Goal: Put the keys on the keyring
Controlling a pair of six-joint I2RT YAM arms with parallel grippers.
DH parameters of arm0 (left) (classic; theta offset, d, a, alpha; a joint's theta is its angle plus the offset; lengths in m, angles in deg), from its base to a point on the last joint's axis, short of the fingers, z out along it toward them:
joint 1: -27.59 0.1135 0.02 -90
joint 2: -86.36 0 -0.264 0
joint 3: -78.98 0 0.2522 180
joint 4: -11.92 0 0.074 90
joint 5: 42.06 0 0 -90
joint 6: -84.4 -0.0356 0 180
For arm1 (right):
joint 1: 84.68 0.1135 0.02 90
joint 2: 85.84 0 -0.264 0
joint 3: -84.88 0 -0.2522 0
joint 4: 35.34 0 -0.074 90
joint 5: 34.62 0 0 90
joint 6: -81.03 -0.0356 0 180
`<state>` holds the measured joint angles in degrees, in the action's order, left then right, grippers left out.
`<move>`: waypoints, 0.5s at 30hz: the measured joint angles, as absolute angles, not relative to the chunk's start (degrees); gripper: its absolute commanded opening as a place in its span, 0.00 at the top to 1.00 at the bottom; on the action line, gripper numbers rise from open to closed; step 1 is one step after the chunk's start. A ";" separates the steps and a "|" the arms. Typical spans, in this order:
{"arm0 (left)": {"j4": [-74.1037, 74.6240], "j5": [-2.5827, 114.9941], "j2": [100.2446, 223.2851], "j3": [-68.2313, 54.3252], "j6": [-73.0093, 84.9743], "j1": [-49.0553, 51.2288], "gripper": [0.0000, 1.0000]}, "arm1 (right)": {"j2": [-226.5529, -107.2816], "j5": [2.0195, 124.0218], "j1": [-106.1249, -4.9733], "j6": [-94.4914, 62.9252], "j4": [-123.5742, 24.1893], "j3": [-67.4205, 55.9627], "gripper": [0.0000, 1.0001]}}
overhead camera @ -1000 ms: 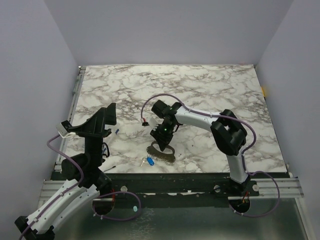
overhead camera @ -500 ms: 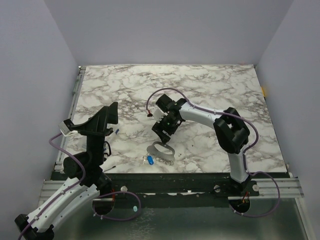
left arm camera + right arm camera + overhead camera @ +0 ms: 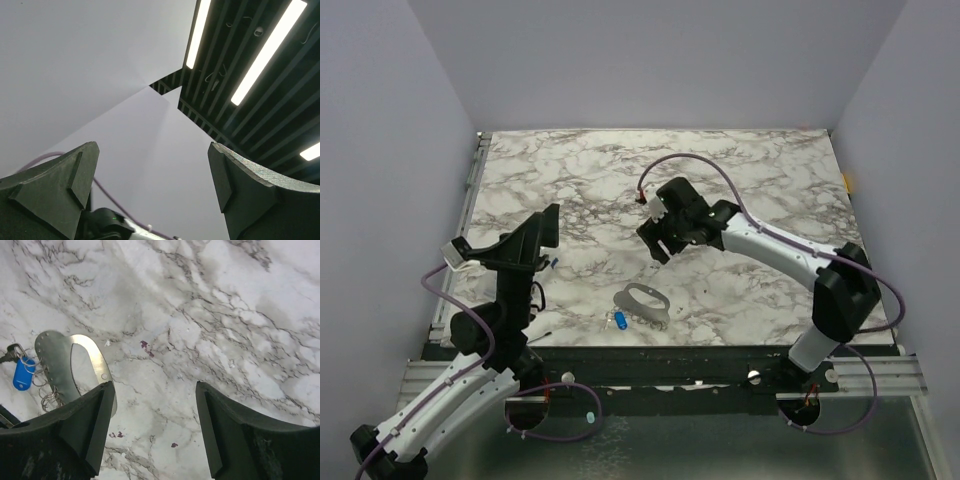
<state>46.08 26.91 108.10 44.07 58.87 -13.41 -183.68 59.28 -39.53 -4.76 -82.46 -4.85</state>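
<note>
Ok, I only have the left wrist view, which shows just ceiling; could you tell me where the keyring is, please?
Observer: The keyring lies flat on the marble table, near the middle of its front edge.
Operator: Is the blue key close to it?
Observer: Yes, the blue key lies right beside the keyring's edge.
Operator: Does the right gripper hold anything?
Observer: No, the right gripper is open and empty, above bare marble beyond the keyring.

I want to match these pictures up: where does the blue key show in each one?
Top external: blue key low, just left of centre.
Left wrist: not in it.
Right wrist: at the far left edge.
Shared landmark: the keyring right beside it.
</note>
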 measured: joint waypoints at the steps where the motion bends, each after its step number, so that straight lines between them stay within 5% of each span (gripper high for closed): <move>1: 46.38 26.91 108.07 44.48 58.15 -13.41 0.01 | -181.65 57.69 -39.53 -5.59 -81.19 -6.01 0.25; 8: 35.00 24.87 110.39 44.40 51.29 -13.41 0.01 | -164.38 48.55 -39.53 -12.59 -70.70 -16.52 0.24; 15: 19.22 23.67 115.83 40.83 43.00 -13.41 0.01 | -148.36 44.92 -39.53 -20.59 -60.06 -26.38 0.10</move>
